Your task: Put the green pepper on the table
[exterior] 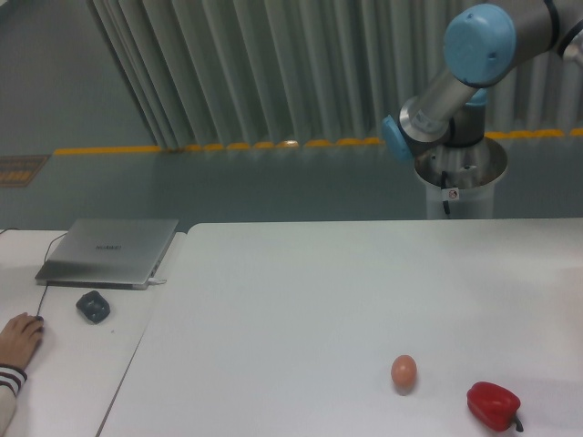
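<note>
The green pepper is out of view. Only the arm's elbow and blue joints (455, 77) show at the upper right, above the base pedestal (460, 177); the gripper itself lies outside the frame to the right. The large white table (301, 309) fills the lower middle and right.
A brown egg (404, 371) and a red bell pepper (493, 405) lie near the table's front right. A smaller white desk on the left holds a closed laptop (109, 251) and a dark mouse (93, 306). A person's hand (18, 339) rests at the left edge.
</note>
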Available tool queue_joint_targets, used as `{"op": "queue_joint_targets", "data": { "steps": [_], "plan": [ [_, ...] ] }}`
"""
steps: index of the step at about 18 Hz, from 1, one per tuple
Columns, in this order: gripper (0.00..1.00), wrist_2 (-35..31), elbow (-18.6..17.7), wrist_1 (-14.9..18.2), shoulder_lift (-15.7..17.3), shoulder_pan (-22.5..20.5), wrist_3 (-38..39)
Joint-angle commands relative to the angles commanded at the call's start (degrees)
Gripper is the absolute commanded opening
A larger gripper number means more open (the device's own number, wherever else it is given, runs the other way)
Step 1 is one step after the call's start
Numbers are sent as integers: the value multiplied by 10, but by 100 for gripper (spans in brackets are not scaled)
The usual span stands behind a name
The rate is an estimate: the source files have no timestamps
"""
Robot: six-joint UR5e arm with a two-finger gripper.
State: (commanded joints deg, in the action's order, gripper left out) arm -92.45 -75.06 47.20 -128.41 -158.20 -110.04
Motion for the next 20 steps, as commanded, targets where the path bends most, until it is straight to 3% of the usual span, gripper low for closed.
{"op": "queue_joint_targets", "data": {
  "steps": [1,4,10,11,16,20],
  "plan": [
    [99,-10,-3,-1,1,0,1],
    [71,-16,-5,-1,3,-1,1],
    [65,-19,-8,5,19,1,2],
    [55,-20,-8,7,21,2,2],
    [54,-16,-7,35,40,5,18],
    [54,-12,-7,101,68,25,49]
  ]
}}
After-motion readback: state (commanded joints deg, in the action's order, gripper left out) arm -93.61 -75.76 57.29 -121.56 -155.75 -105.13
